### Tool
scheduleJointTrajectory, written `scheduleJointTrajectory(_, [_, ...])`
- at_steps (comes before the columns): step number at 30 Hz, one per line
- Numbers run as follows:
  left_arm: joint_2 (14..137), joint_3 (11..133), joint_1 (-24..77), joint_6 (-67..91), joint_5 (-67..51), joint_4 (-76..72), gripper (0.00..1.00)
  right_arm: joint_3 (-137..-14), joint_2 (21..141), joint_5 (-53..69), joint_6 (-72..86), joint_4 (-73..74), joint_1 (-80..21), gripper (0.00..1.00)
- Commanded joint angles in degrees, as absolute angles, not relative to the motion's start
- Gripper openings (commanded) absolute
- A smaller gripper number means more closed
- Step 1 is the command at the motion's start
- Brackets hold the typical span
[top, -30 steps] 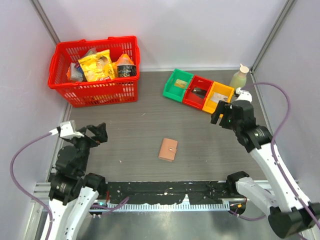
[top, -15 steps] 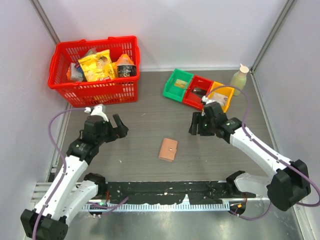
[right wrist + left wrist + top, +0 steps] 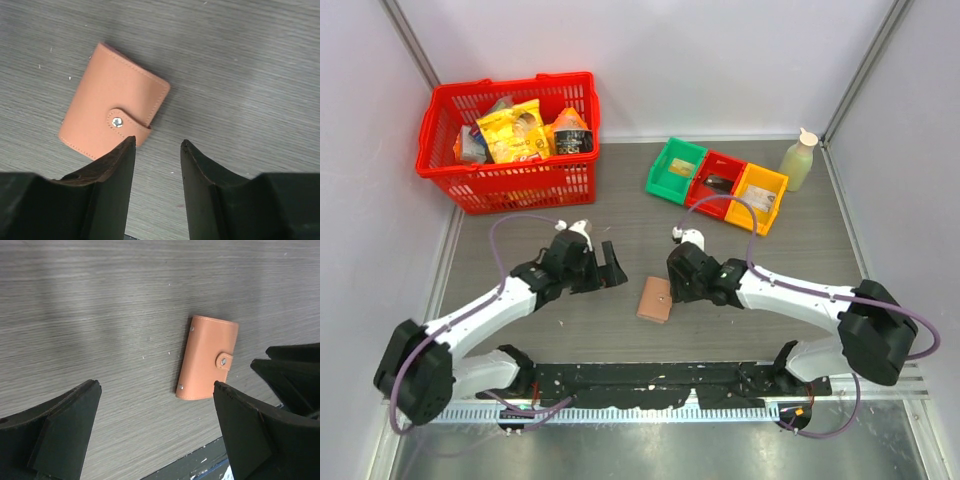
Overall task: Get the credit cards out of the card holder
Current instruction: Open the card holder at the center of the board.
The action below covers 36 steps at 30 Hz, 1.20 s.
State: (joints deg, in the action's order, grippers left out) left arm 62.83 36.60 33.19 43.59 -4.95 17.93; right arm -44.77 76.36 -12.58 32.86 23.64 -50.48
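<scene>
Both arms are converging on the small pinkish-tan leather card holder (image 3: 207, 358), lying snapped shut, so extraction is only starting; left pincer (image 3: 156, 390) is gaping wide, right pincer (image 3: 157, 147) is narrowing, both empty.

card holder (image 3: 114, 107) snapped shut, inside hidden, contents of bins (image 3: 663, 193) unclear

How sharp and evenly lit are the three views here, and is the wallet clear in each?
Top external: even soft light, no glare, wallet small but sharp. Left wrist: wallet clear, table grain smeared toward the upper left, own jaws dark and blurry. Right wrist: stitching and snap crisp, jaws underexposed and soft along the bottom edge.
</scene>
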Motion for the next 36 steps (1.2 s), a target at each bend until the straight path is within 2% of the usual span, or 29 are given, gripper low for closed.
scheduleJointTrajectory(1, [70.73,37.61,38.83,48.86,-2.73,9.06,0.99,-47.2,78.92,-16.08,36.82,19.34,-54.92,0.44])
scheduleJointTrajectory(8, [82.43,41.31,44.56,50.8,-2.46,5.37,0.87,-44.66,80.34,-14.33,40.51,16.62,-56.6,0.41])
scheduleJointTrajectory(24, [89.99,39.91,46.67,55.19,-4.22,-2.28,0.66,-44.21,85.43,-14.76,38.94,13.62,-56.6,0.41])
scheduleJointTrajectory(31, [90.71,37.1,47.37,58.0,-3.52,-5.09,0.46,-44.91,86.83,-15.73,35.25,13.1,-55.64,0.41])
scheduleJointTrajectory(36, [86.84,32.44,47.37,62.22,2.27,-8.17,0.19,-47.37,87.8,-16.26,30.16,13.18,-54.32,0.41])
